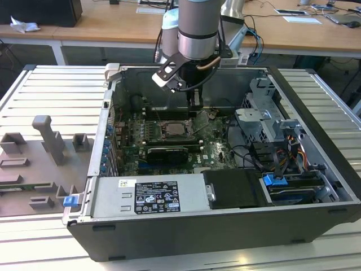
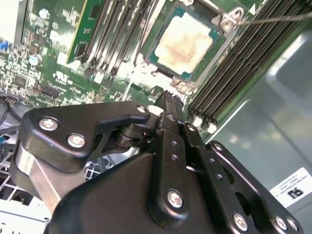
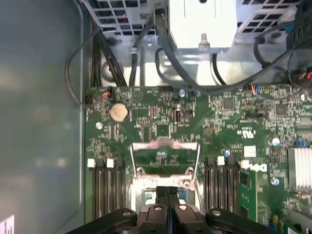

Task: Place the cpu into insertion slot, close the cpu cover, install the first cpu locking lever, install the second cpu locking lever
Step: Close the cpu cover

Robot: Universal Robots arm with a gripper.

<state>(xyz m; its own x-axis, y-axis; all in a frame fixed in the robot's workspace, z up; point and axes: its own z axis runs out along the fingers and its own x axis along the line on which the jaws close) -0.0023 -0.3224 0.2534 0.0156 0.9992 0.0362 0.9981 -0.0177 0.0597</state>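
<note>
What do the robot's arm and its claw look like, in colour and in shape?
The arm is a silvery-grey cylinder with a pale blue joint cap and a dark band. The claw is matte black, built from linked bars fastened with silver screws.

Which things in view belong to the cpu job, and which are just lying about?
Job: gripper, cpu seated in insertion slot, cpu cover standing open.
Lying about: memory slots, coin battery, power supply, grey blocks outside the case.
</note>
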